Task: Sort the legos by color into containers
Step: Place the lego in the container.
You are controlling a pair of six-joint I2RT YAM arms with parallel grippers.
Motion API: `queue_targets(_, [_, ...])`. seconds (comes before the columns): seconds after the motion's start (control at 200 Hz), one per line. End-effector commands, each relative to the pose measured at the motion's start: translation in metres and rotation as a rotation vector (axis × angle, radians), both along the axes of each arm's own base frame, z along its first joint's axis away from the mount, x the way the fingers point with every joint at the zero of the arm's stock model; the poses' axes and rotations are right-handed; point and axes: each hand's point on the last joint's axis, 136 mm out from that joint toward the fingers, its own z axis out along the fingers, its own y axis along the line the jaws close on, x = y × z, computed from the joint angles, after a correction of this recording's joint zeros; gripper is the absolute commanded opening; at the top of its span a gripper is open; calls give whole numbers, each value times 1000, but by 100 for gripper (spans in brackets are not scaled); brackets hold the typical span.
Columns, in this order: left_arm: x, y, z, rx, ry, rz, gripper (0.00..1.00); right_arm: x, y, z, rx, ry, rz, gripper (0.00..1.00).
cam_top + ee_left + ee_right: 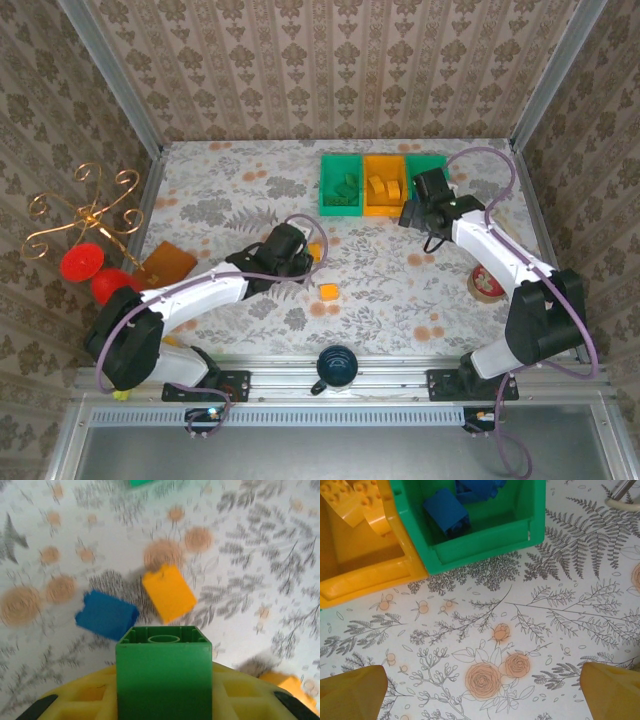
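Left wrist view: left pincer (164, 702) clenched on a green lego (164, 667), which stands upright in its grip. Just ahead, on the counter (260, 580), lies an orange lego (169, 592), with a blue lego (106, 615) just beside it on the left.

Right wrist view: right pincer (480, 695) released, jaws wide, nothing between them. Ahead of it, a green container (485, 540) holds blue legos (446, 510). An orange container (365, 577) touches its left side and holds orange legos (350, 502).

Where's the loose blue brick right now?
Left wrist view: the blue brick lies on the table, left of an orange brick, beyond the green brick the left gripper holds.
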Motion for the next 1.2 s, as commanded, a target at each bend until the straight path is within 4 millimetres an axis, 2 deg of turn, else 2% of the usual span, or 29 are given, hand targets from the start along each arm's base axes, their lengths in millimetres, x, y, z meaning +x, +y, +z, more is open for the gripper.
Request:
queue_targets(0.0, [25,-8,29,-24,-102,-2,18,-1,3,4,-11,-29,-15,100])
queue_targets(0.17, [42,-22,45,-49,-131,-25,18,-3,13,4,-15,-34,11,100])
queue_targets(0.625, [98,-59,74,-103,-177,-71,18,-23,30,-12,3,-26,41,100])
queue_targets(0.9, [134,-72,73,-125,-180,-70,17,-30,37,-23,11,-14,38,100])
queue_targets(1.195, [160,-81,67,-116,-171,-73,17,-37,42,-31,10,-14,14,100])
